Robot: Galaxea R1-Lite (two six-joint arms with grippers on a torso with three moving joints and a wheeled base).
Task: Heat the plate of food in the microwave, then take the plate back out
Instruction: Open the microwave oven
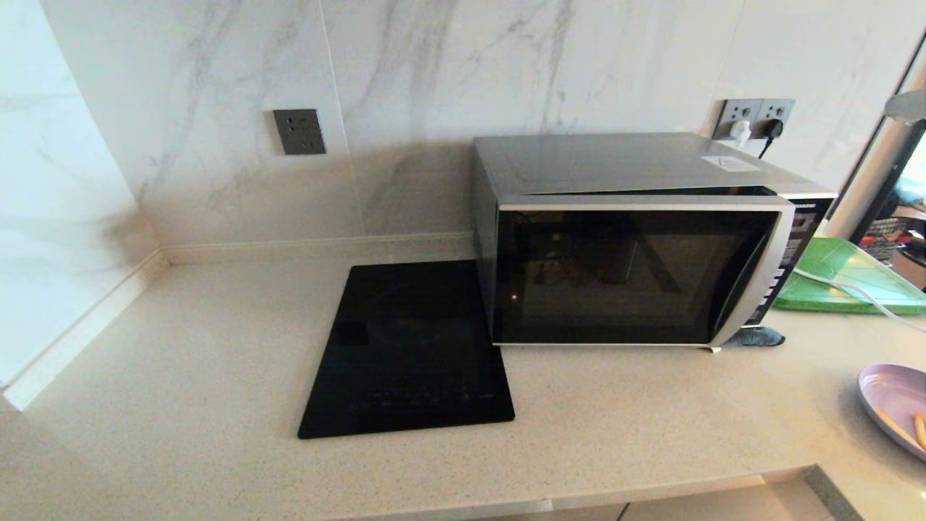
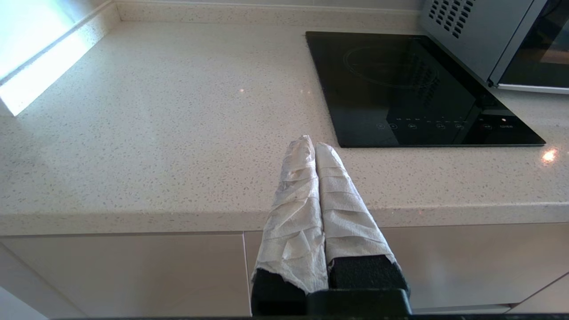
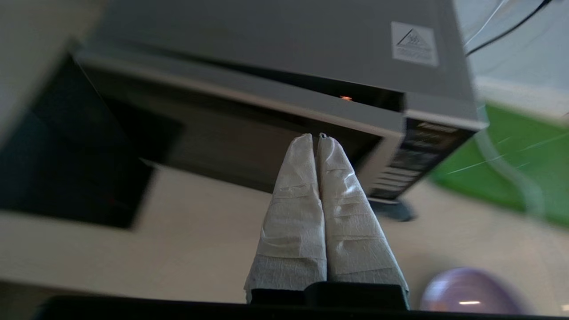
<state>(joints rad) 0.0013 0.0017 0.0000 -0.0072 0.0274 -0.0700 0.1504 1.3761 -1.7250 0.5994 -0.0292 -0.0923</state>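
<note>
- Pale speckled stone makes up the counter [image 1: 217,347], and white marble tiles are seen on the wall behind it
- Seen from its own wrist, the right gripper [image 3: 318,138] is closed tight, its two white-wrapped fingers [image 3: 298,200] pressed together with nothing held between them
- It is held in the air in front of the microwave [image 1: 636,239], near the door's handle side
- The microwave door [image 1: 622,275] is seen a little way open, with a dark gap along its top edge
- The plate of food [image 1: 893,405] is found on the counter at the right edge of the head view, well apart from the microwave, with yellow sticks on it
- A green tray [image 1: 846,278] is seen beside the microwave's button side
- A flat black cooktop [image 1: 409,354] lies on the counter on the microwave's other side
- The left gripper [image 2: 314,144] is also closed tight and empty, parked low before the counter's front edge
</note>
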